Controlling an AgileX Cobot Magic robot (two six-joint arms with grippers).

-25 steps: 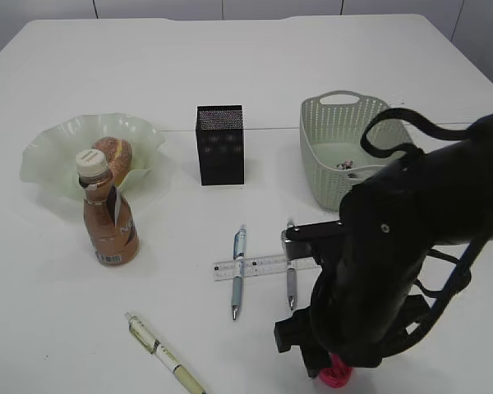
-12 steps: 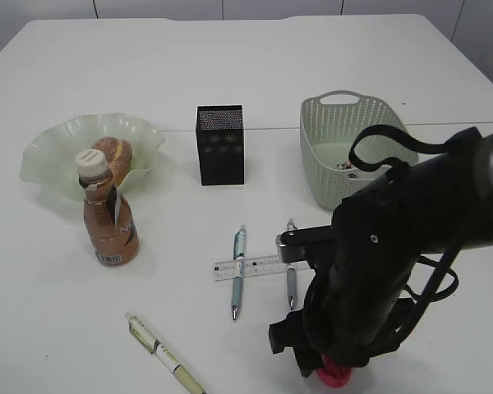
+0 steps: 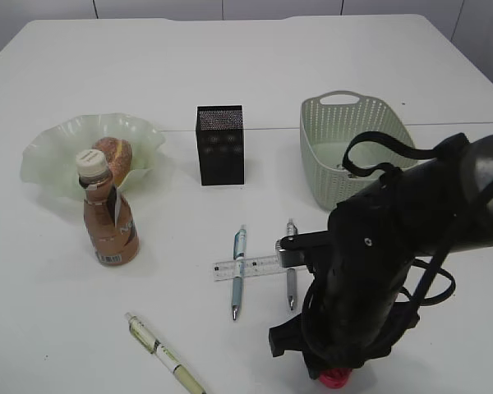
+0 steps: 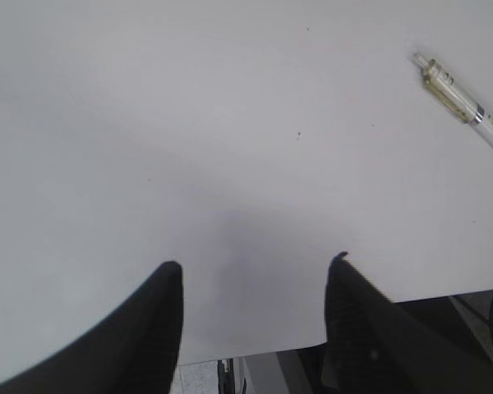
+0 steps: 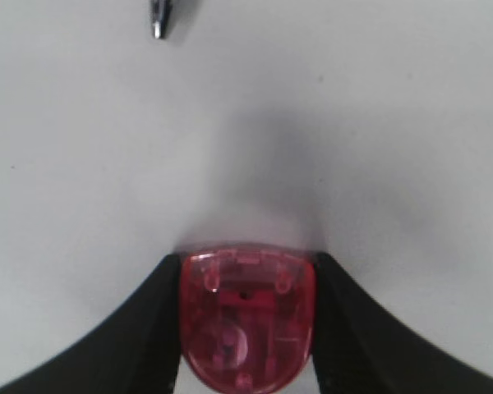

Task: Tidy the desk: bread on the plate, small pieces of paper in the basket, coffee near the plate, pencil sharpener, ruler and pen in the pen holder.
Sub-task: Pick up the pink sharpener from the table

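In the plate (image 3: 45,156), bread (image 3: 115,156).

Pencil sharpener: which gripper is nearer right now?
Right. The right gripper has its jaws on either side of the red pencil sharpener, touching it. The left gripper hovers over bare desk near a yellow-green pen, with no sharpener in its view.

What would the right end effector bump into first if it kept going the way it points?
Probably the desk: the right end effector, jaws hugging the red pencil sharpener, points down. Skimming forward instead, a pen tip lies ahead-left.
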